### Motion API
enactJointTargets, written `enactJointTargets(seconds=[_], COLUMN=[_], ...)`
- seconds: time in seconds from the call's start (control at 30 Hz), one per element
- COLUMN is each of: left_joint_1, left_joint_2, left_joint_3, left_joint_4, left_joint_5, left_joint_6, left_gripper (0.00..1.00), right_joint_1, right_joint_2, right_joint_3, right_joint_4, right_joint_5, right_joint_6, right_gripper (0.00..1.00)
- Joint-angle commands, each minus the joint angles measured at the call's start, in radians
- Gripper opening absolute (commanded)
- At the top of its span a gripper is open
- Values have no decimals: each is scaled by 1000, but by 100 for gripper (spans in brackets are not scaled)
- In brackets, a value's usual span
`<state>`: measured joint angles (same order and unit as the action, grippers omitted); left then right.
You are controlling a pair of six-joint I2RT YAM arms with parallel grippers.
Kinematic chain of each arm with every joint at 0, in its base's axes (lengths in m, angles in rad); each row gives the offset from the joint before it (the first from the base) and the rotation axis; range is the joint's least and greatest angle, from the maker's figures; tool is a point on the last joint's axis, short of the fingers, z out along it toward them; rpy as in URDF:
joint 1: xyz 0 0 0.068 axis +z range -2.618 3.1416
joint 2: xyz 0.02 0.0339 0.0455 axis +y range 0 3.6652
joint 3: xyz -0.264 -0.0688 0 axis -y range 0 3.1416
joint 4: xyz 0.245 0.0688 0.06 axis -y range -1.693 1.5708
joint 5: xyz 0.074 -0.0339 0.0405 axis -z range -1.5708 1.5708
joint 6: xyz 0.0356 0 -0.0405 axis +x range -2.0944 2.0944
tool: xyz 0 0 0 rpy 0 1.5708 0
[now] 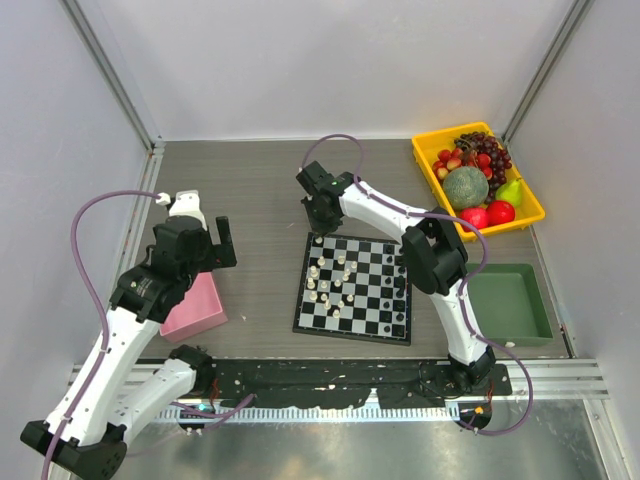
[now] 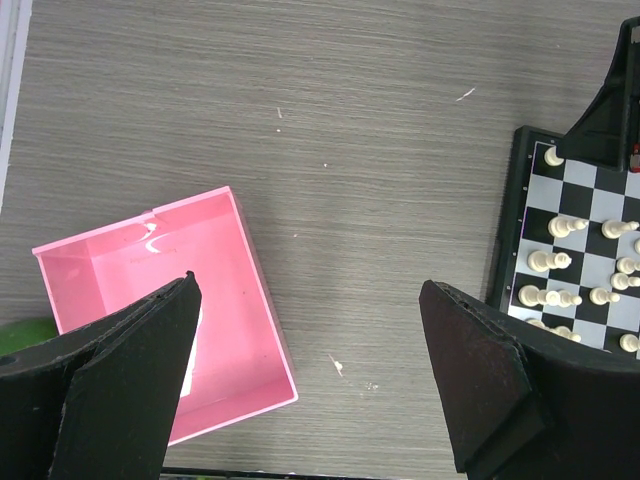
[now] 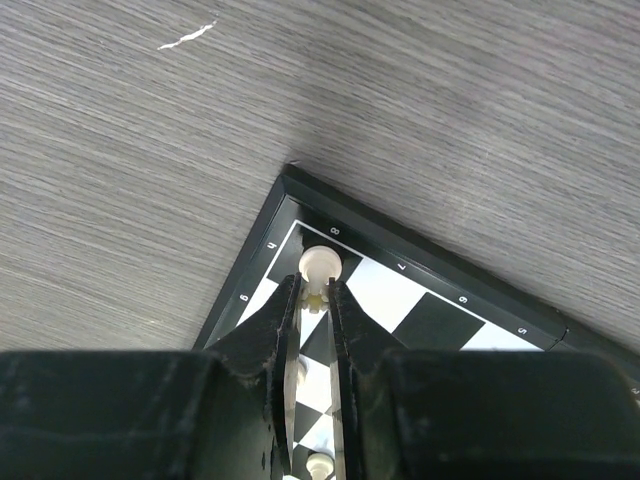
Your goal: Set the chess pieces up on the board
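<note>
Hovering at the far left above the desk [image 1: 250,190], the left fingers [image 2: 120,390] stand wide apart with nothing between them. One pink box [image 2: 170,290] lies under them, square and open at the top, with no writing on it that can be read.

Right of the box, across a strip of bare desk, the board [image 3: 440,265] lies flat near the middle. The numerals 8, 7, 6 and 5 run along one side of its dark rim. The marks on the adjoining side are too skewed to read. The chess pieces [image 2: 550,262] stand on it, the white ones scattered over its left half and dark ones along its right side. They are too small to count with certainty.

At the board's far left corner, the right fingers [image 3: 265,345] are nearly together, at the top of one white piece [image 3: 318,263], whose round base shows just beyond the tips, by the numeral 8.

Farther right there are two trays. One yellow tray [image 1: 424,160] holds fruit, and nearer sits one green tray [image 1: 545,300].
</note>
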<state>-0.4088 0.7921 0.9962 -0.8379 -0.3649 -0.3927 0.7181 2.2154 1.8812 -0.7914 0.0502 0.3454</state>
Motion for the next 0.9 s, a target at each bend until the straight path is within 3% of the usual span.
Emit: enactJointTargets(seconds=[0.0,0.57,0.73,0.87], left_joint_1=[8,10,11,13], left_joint_2=[-2,2,4,9], left_joint_3=[30,28,27,32], left_joint_4=[2,-12,-17,-23], left_joint_5=[-9,-2,0,-6], left_joint_6=[-14,-17,-21,-28], left_gripper=[100,100,100,99], right_joint_1=[7,10,9,9], right_joint_2=[0,-2,-28,-65], right_joint_3=[42,50,53,62], right_joint_4=[-14,-14,-16,-15], right_joint_5=[-13,-35,-79,-67], right_joint_6=[-13,-16,-13,-8], right_gripper=[20,25,39,44])
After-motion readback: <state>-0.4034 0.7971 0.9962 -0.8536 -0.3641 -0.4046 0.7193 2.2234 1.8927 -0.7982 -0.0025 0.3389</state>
